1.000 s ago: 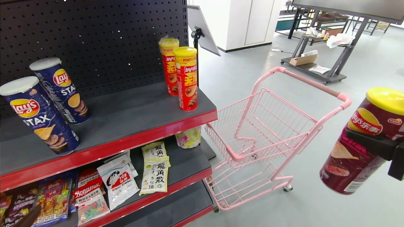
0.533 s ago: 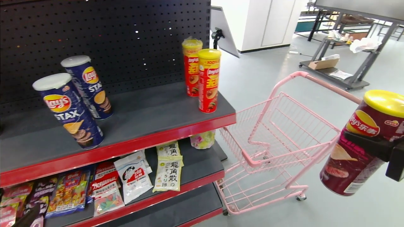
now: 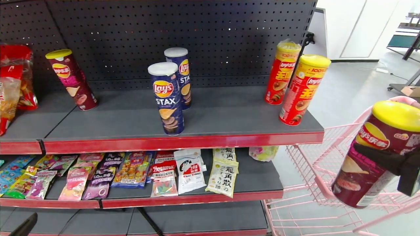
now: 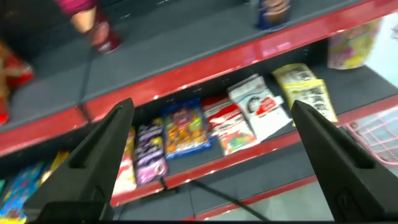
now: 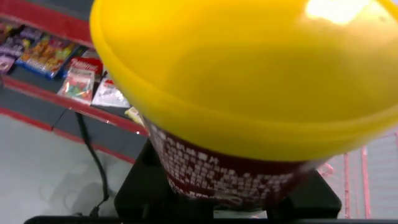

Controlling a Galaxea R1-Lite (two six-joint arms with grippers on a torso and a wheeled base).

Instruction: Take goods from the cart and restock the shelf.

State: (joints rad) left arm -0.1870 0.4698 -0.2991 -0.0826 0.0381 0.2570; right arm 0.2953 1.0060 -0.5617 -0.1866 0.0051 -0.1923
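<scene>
A maroon chip can (image 3: 356, 177) with a yellow lid hangs tilted at the right, above the pink cart (image 3: 306, 170), with my right gripper (image 3: 382, 157) shut around its upper body. The right wrist view looks down on the same can's lid (image 5: 249, 68). The shelf's top board (image 3: 183, 142) carries a matching maroon can (image 3: 72, 80) at the left, two blue cans (image 3: 167, 98) in the middle and two red cans (image 3: 303, 90) at the right end. My left gripper (image 4: 211, 109) stands open and holds nothing, low in front of the snack-bag shelf (image 4: 186, 180).
Several flat snack bags (image 3: 131, 170) lie along the lower shelf board. A red chip bag (image 3: 13, 78) stands at the top board's far left. Bare board lies between the maroon can and the blue cans, and between the blue and red cans.
The camera has swung left, so more of the shelf and less of the cart shows. The can stays held in my right gripper at the same place in the view.
</scene>
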